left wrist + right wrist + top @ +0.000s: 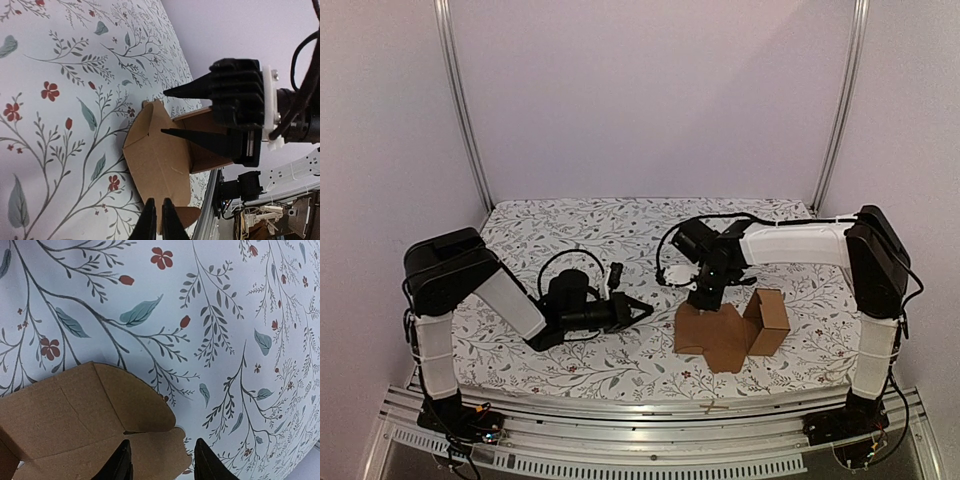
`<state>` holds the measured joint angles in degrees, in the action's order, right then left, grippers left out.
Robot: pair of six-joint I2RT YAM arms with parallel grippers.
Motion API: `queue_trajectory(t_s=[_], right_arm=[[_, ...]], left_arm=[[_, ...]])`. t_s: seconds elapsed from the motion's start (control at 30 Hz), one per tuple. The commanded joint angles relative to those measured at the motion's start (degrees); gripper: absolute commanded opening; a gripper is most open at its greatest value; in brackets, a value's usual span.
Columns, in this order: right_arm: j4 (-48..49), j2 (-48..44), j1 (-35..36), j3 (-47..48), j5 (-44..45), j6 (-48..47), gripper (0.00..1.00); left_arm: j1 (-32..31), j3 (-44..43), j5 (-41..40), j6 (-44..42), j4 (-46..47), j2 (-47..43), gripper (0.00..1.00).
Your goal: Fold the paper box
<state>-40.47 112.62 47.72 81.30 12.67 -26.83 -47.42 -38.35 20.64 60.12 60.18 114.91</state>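
The paper box [720, 338] is a brown cardboard sheet lying partly flat on the floral cloth at the right, with one folded part standing up at its right end [767, 320]. My right gripper [705, 298] points down over the sheet's far left corner. Its jaws are open [162, 465], and a rounded flap [150, 455] lies under the gap. The left wrist view shows the same open fingers [163, 112] above the box [160, 160]. My left gripper [648, 310] hovers low over the cloth just left of the sheet, aimed at it. It is shut [160, 222] and holds nothing.
The floral cloth [570, 230] covers the table. Two aluminium posts [460, 100] [840, 100] stand at the back corners in front of plain white walls. A metal rail [650, 420] runs along the near edge, close to the box's front flap.
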Motion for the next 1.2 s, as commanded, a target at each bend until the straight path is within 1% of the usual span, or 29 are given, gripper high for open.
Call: queue_trajectory(t_s=[0.0,0.1,0.2,0.37,0.47,0.6,0.63,0.73,0.93,1.03,1.17], right_arm=[[-4.22,-0.67,-2.24,2.43,-8.20,2.66,0.40],[-5.33,-1.50,-4.94,4.25,-11.51,3.72,0.40],[-5.37,-0.86,-7.73,6.55,-11.96,4.93,0.40],[-5.71,4.56,-9.47,11.18,-11.95,6.29,0.40],[-6.99,8.32,-9.48,14.65,-12.01,6.67,0.40],[-8.15,12.21,-9.49,17.04,-11.97,7.20,0.40],[-8.42,12.83,-9.41,17.25,-13.89,7.29,0.40],[-9.35,13.64,-9.42,17.32,-15.88,7.40,0.39],[-11.60,12.79,-9.45,16.45,-21.04,7.45,0.39],[-12.20,11.50,-9.41,15.40,-22.87,7.58,0.39],[-12.61,9.44,-9.42,13.49,-24.79,7.73,0.39]], left_arm=[[-3.55,-4.01,1.87,0.79,-0.07,3.42,0.06],[-4.98,-7.09,2.60,2.14,-0.22,5.67,0.04],[-6.09,-9.90,3.27,3.39,-0.63,8.10,0.02],[-7.39,-12.34,4.17,4.54,-1.46,10.22,0.01],[-7.93,-13.46,4.36,4.66,-4.93,10.60,0.00],[-8.47,-14.84,4.50,4.01,-9.97,11.34,0.00],[-8.56,-15.18,4.65,4.13,-10.76,11.77,0.00],[-8.57,-14.78,4.46,5.97,-9.86,12.95,0.00],[-8.57,-14.73,3.82,7.72,-9.48,14.36,0.00],[-8.57,-15.04,3.42,7.70,-11.74,14.33,0.00],[-8.64,-15.61,1.71,6.40,-17.40,13.39,0.00]])
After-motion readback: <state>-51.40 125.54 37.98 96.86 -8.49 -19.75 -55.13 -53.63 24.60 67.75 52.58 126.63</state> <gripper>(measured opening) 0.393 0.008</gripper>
